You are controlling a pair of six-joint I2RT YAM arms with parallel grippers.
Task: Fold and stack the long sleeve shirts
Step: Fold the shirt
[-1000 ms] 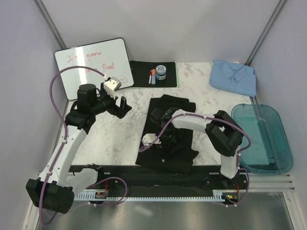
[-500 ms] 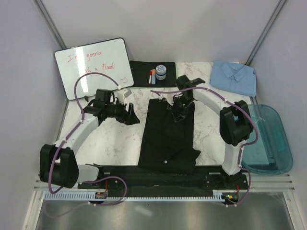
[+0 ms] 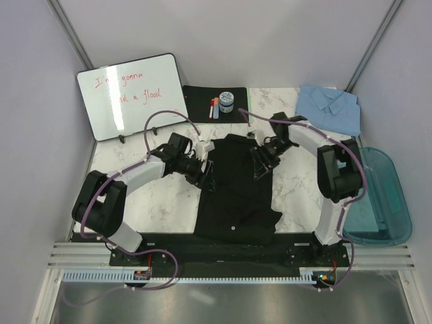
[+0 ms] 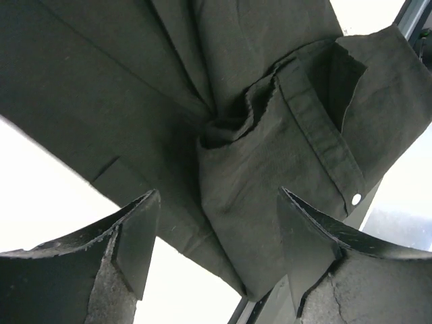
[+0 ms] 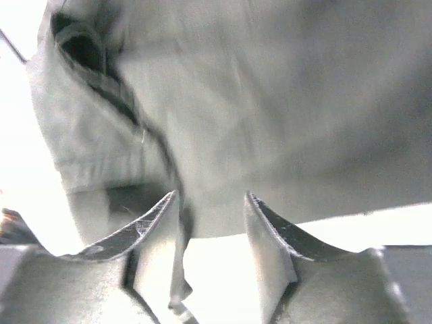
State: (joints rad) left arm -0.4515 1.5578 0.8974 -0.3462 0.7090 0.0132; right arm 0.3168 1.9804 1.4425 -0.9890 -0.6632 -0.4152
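Item, left gripper: I see its jaws wide apart and empty, with the black shirt bunched just beneath and ahead of the fingertips.
Item, right gripper: jaws partly open, nothing clamped, the same shirt's blurred edge directly below.
Item, light blue shirt: folded, well beyond the right gripper.

Black shirt; light blue shirt; teal tray; white board, red writing; grey-veined white table.
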